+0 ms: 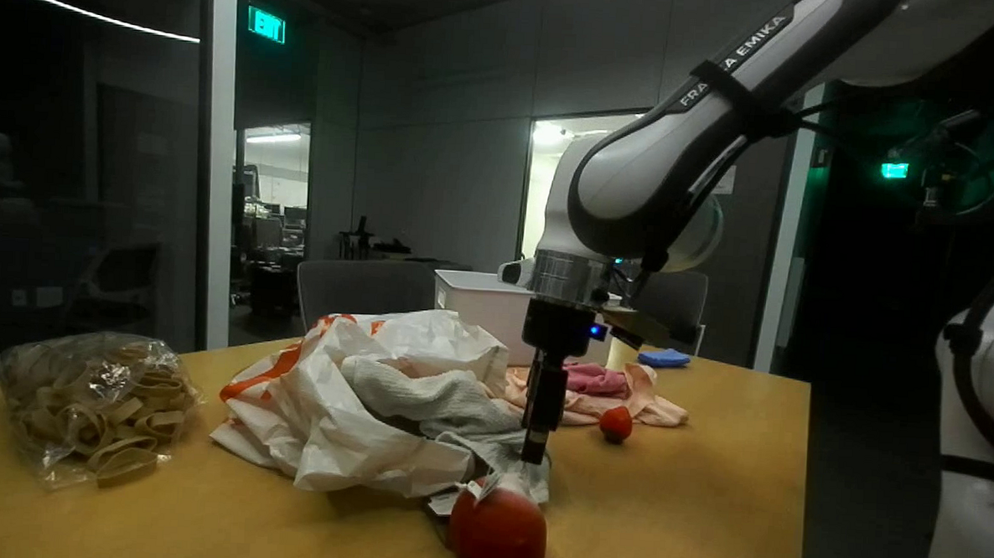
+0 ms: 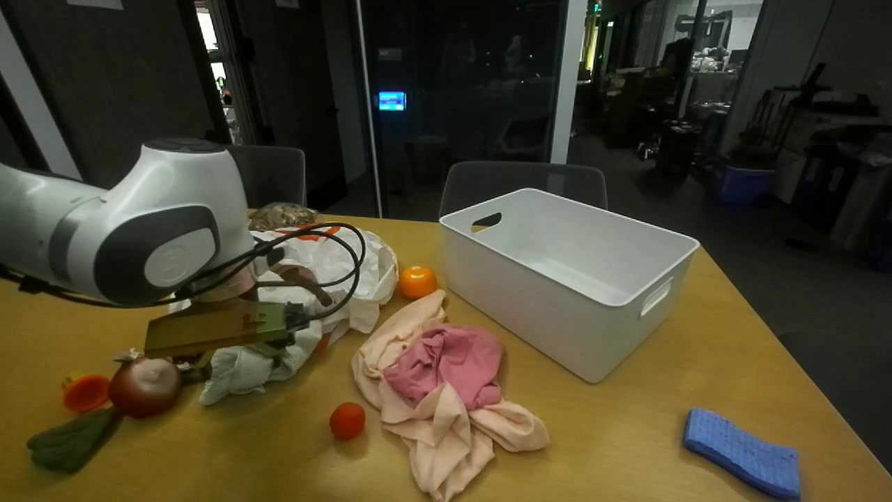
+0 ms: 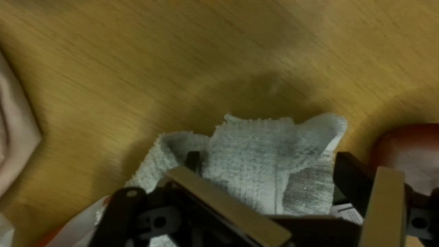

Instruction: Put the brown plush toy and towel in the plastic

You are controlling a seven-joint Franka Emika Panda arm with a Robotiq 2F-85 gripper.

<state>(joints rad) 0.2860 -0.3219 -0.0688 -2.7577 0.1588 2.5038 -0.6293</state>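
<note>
- Gripper [image 3: 267,163], spread wide, is being held over the towel [image 1: 412,393]
- Towel is being flanked at left by the plastic bag [image 1: 306,413] in an exterior view

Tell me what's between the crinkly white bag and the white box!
A round orange thing sits between bag and box in an exterior view, a peach cloth corner in front.

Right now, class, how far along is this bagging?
Done: maybe partly; the towel lies against the plastic bag, how much inside unclear. In hand: nothing; open jaws over the towel's end. Left: that end, outside the bag. The brown plush toy I can't identify.
</note>
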